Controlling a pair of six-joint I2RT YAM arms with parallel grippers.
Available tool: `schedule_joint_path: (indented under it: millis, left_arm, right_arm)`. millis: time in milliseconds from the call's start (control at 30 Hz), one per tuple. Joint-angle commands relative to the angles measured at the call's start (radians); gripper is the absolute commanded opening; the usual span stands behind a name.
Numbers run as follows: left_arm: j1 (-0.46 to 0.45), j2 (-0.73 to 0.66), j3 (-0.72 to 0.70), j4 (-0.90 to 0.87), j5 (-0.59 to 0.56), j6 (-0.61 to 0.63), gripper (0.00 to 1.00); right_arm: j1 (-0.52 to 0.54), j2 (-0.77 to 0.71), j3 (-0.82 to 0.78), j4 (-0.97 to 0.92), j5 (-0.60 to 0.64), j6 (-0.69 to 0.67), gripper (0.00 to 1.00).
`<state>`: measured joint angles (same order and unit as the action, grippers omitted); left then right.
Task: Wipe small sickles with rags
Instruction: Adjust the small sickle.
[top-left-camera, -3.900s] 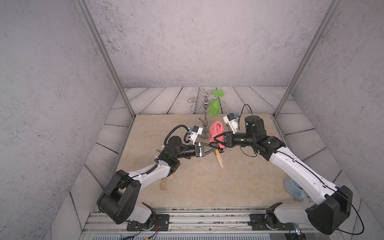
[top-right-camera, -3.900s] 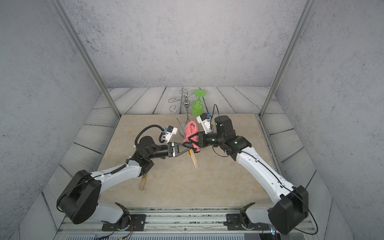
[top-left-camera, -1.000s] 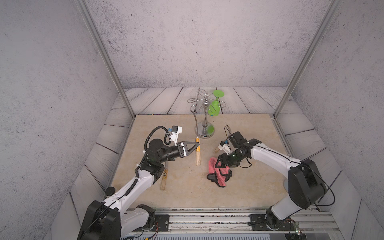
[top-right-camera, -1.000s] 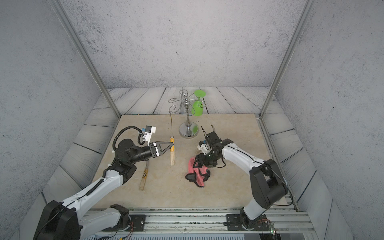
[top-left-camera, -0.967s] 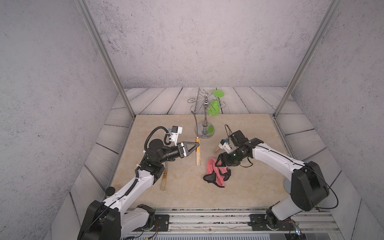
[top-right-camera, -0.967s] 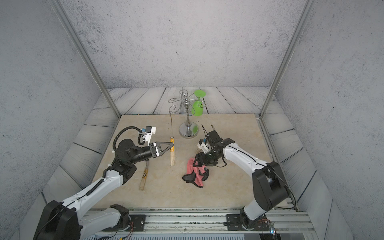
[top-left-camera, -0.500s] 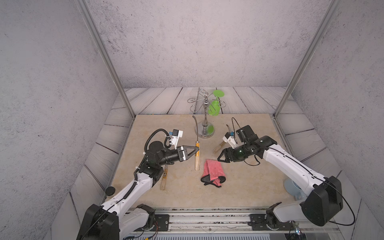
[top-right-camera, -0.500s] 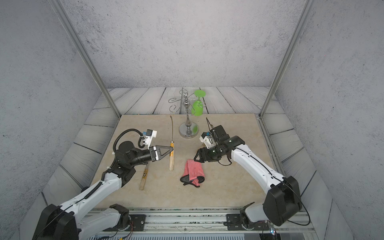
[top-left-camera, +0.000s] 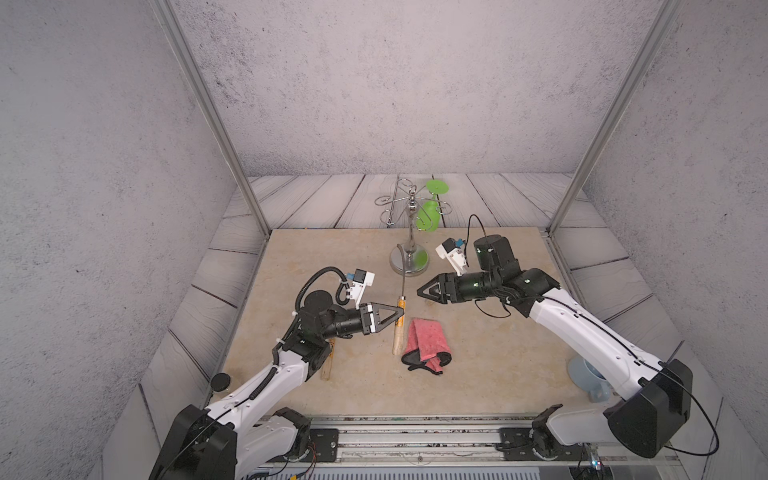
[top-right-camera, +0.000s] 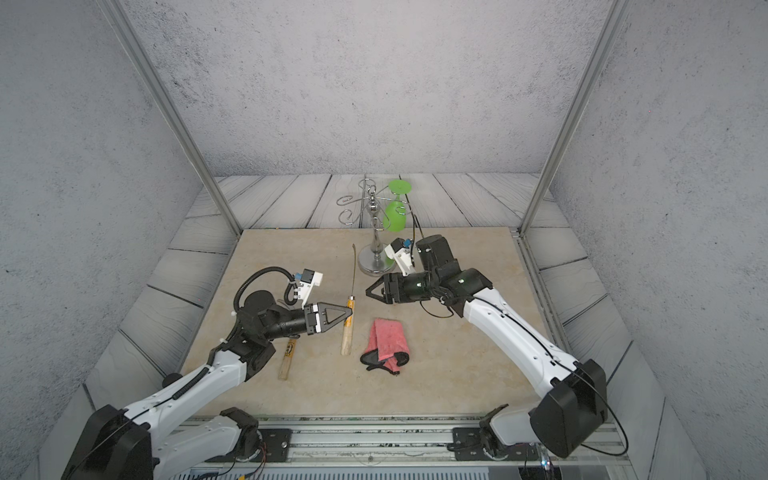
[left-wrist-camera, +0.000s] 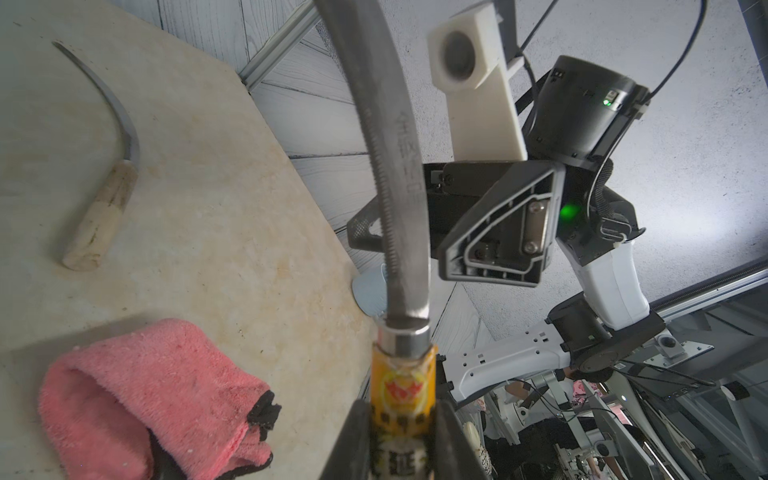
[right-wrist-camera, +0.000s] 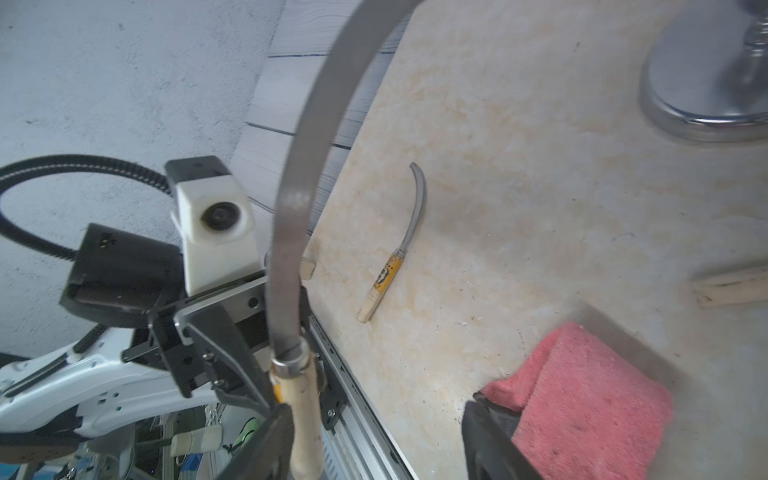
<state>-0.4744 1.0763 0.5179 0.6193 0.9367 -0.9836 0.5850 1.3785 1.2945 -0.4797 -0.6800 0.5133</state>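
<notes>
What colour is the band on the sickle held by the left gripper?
Yellow band with black print; left wrist view shows it best.

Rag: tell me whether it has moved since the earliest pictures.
Yes. The rag has moved away from the stand, toward the near edge of the table, where it now lies.

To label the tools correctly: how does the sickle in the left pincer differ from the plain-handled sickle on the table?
The held sickle is gripped at its handle by the left pincer, off the table; the plain sickle lies flat, untouched. The held sickle carries a yellow label band; the plain sickle's handle is bare wood. Both have curved grey blades.
</notes>
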Motion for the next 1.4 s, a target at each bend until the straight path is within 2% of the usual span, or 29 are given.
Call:
schedule_joint_path:
  millis: [0,133,367,467,600,667,733,767,867,967,1167,1367]
  left_arm:
    - [-0.016,0.015,0.017,0.051,0.017,0.018,0.0]
    - [-0.02,0.028,0.034,0.056,0.013,0.022,0.0]
    - [-0.028,0.046,0.058,0.059,0.004,0.031,0.0]
    - [-0.032,0.058,0.059,0.06,0.002,0.035,0.0]
    - [-0.033,0.063,0.058,0.049,-0.005,0.048,0.0]
    - [-0.033,0.064,0.06,0.026,-0.014,0.061,0.0]
    - [-0.033,0.063,0.067,0.005,-0.018,0.075,0.0]
    - [-0.033,0.061,0.068,-0.003,-0.018,0.079,0.05]
    - [-0.033,0.052,0.079,-0.044,-0.021,0.101,0.29]
    - [-0.038,0.034,0.086,-0.117,-0.028,0.141,0.38]
    - [-0.064,0.002,0.091,-0.241,-0.058,0.22,0.44]
    - [-0.079,0.027,0.098,-0.254,-0.08,0.247,0.46]
  right_arm:
    - [0.029,0.05,0.027,0.041,-0.026,0.028,0.65]
    - [0.061,0.082,0.027,0.056,-0.025,0.035,0.64]
    - [0.093,0.115,0.015,0.088,-0.023,0.057,0.56]
    - [0.105,0.123,0.014,0.096,-0.022,0.063,0.46]
    - [0.111,0.122,-0.003,0.117,-0.02,0.077,0.25]
    - [0.111,0.112,-0.011,0.121,-0.008,0.081,0.17]
    - [0.112,0.1,-0.017,0.123,0.012,0.088,0.14]
    - [0.111,0.092,-0.018,0.124,0.023,0.094,0.12]
    - [0.111,0.073,-0.021,0.128,0.073,0.125,0.1]
    - [0.111,0.058,-0.027,0.154,0.119,0.182,0.08]
    - [0.112,0.056,-0.03,0.237,0.176,0.302,0.07]
    - [0.113,0.073,-0.012,0.28,0.198,0.38,0.07]
